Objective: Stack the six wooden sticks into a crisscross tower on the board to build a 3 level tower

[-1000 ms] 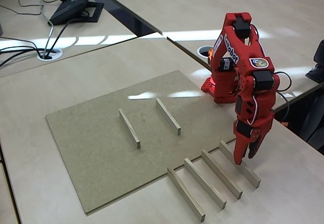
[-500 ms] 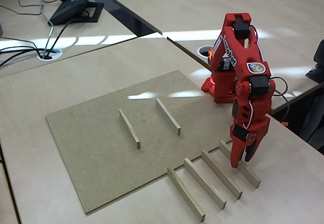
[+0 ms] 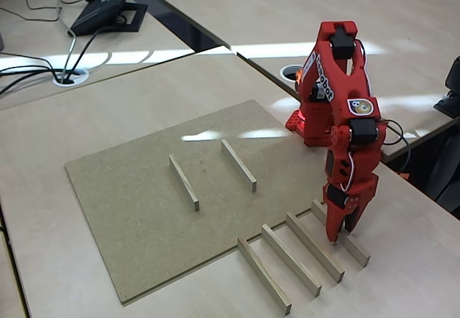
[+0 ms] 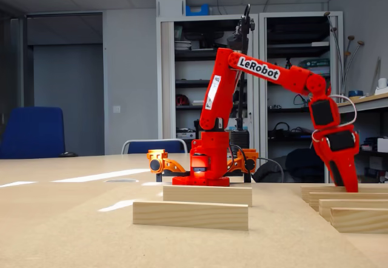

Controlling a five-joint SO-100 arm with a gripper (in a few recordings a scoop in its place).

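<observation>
Board (image 3: 136, 210) bearing two sticks (image 3: 184, 181), four beside

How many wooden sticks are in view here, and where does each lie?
6. Two lie parallel on the board. Four lie side by side on the table beside it.

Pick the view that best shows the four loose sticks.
The high fixed view: all four sticks lie apart, side by side on the table beside the board. The low fixed view shows them side-on, overlapping at the right edge.

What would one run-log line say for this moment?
end effector: down at rightmost stick | two sticks on board | tower: unbuilt
</observation>
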